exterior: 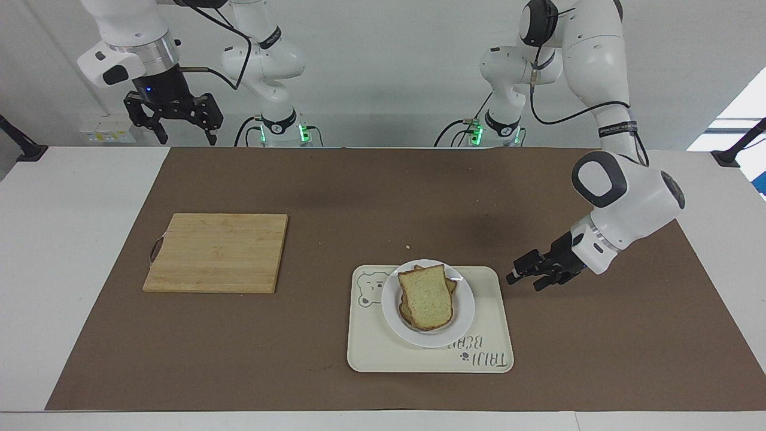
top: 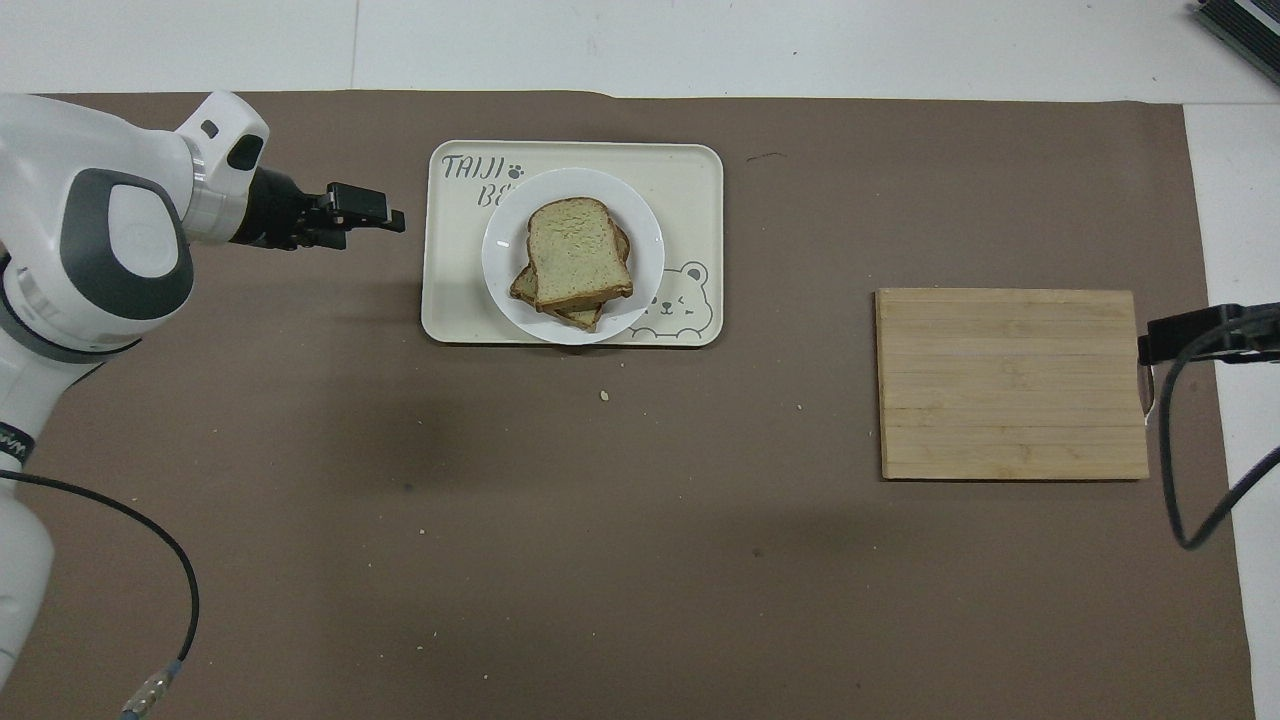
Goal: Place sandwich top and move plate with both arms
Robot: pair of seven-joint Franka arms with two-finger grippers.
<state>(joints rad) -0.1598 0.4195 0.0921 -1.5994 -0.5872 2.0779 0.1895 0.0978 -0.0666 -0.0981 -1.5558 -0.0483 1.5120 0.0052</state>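
Facing view, clock readings from it. Brown mat [exterior: 359,197] across the table, cutting board [exterior: 215,252] at nine o'clock of the tray [exterior: 383,353]. On the tray sits the plate [exterior: 461,314], the sandwich top [exterior: 426,296] capping its stack. Left gripper [exterior: 529,276] hovers over the mat at three o'clock of the plate, jaws apart, empty. Right gripper [exterior: 173,120] waits high, jaws spread. The plate is probably stiff, slick and breakable, so pinch its rim at three and nine. The bread is soft and loose, so keep it level.
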